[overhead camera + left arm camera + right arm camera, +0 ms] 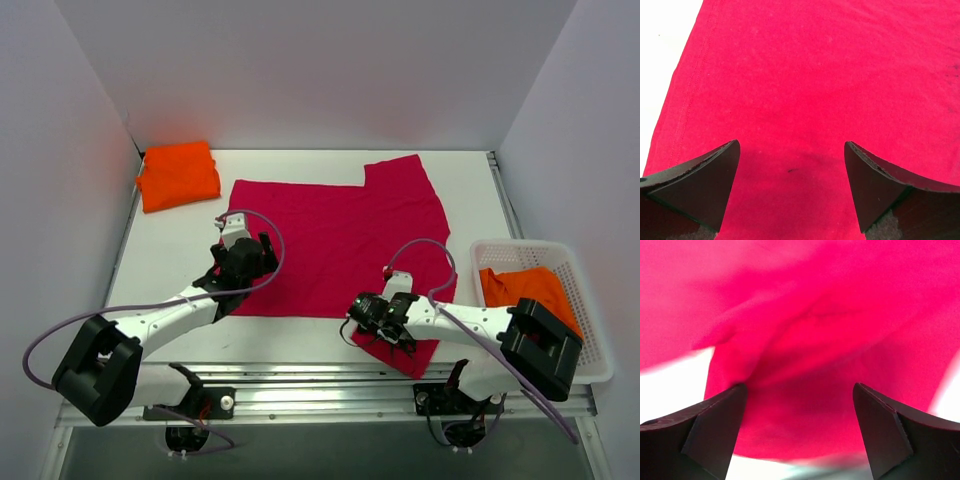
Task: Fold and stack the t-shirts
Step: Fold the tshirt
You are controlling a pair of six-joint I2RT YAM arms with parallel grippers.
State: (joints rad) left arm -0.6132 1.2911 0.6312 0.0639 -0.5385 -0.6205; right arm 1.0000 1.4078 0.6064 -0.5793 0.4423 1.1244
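Left jaws apart over spread crimson-pink t-shirt (330, 240), right jaws apart at its rumpled near corner

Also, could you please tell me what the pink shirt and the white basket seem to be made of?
The crimson-pink t-shirt looks like soft, matte knit cloth, possibly cotton: it lies limp, wrinkles, and shows a stitched hem. The basket looks like rigid white plastic, judging by its moulded mesh walls.
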